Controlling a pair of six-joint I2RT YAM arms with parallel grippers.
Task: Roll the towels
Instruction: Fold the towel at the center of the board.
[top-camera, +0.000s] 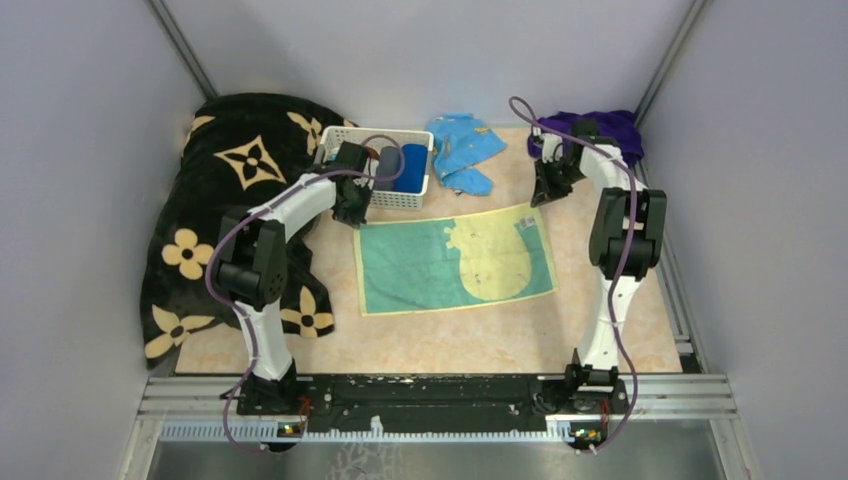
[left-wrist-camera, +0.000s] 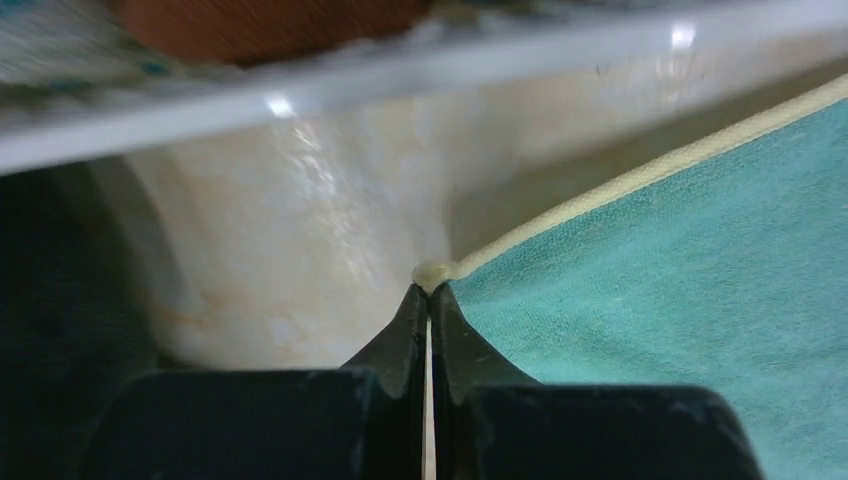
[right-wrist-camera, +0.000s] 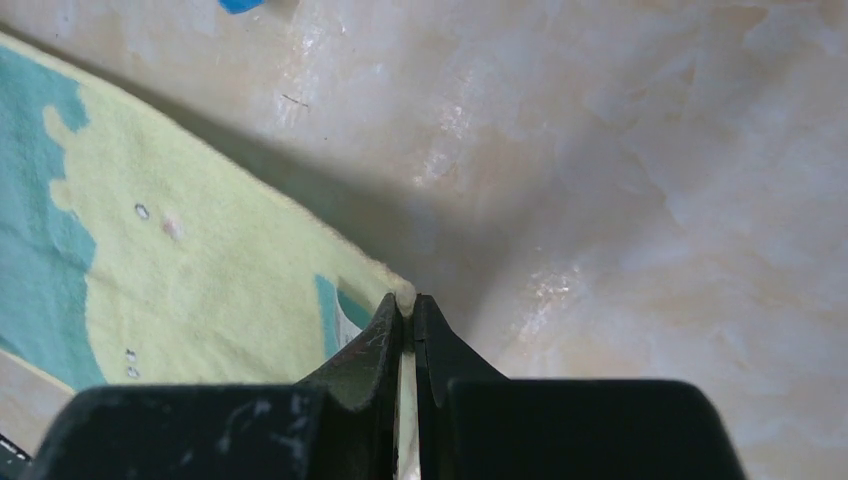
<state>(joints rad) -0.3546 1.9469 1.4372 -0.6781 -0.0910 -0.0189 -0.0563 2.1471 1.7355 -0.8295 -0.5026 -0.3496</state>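
Note:
A pale yellow towel with teal markings lies spread flat in the middle of the table. My left gripper is at its far left corner, and the left wrist view shows this gripper shut on the cream hem of the towel. My right gripper is at the far right corner. In the right wrist view it is shut on the tip of the towel. A royal blue towel sits rolled in the basket. A dark purple towel is bunched at the back right.
A white basket stands just behind my left gripper, its rim close in the left wrist view. A black blanket with tan flowers covers the left side. A light blue cloth lies behind the towel. Walls enclose the table.

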